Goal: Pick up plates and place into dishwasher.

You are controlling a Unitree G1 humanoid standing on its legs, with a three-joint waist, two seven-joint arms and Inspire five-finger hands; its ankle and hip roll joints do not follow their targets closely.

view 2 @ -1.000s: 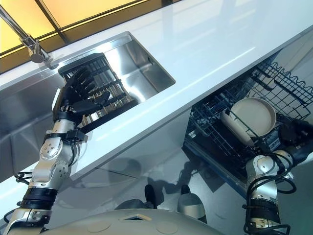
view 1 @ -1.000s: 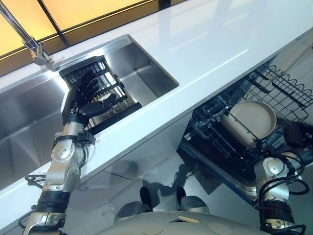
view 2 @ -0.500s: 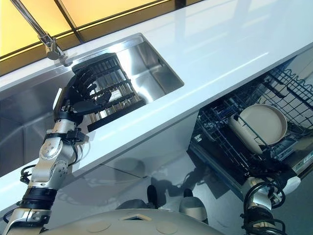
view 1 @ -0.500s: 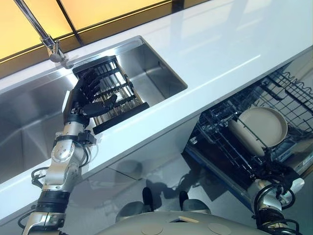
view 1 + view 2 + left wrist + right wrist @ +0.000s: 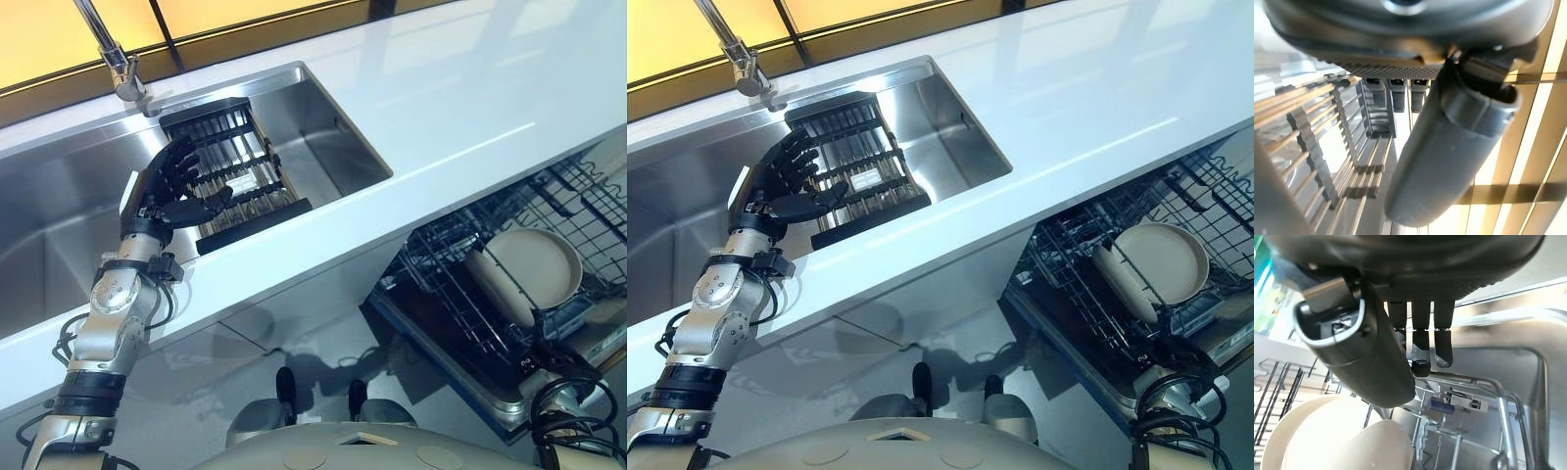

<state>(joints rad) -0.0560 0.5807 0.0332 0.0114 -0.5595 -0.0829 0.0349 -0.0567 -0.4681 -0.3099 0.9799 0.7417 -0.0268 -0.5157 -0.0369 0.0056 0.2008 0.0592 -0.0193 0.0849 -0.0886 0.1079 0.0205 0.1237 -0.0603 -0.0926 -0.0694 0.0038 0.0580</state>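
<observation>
White counter [image 5: 441,108], steel sink [image 5: 59,225], dishwasher rack [image 5: 470,294] pulled out below.
Left hand [image 5: 168,191] spread empty over black sink rack [image 5: 235,176]; right hand [image 5: 1415,323] relaxed, empty, near two racked plates [image 5: 524,269].

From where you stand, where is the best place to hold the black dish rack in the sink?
Probably the rack's near end bar, reached from the counter side by the left hand. That bar is thick and faces the hand; the thin ribs would slip.
</observation>
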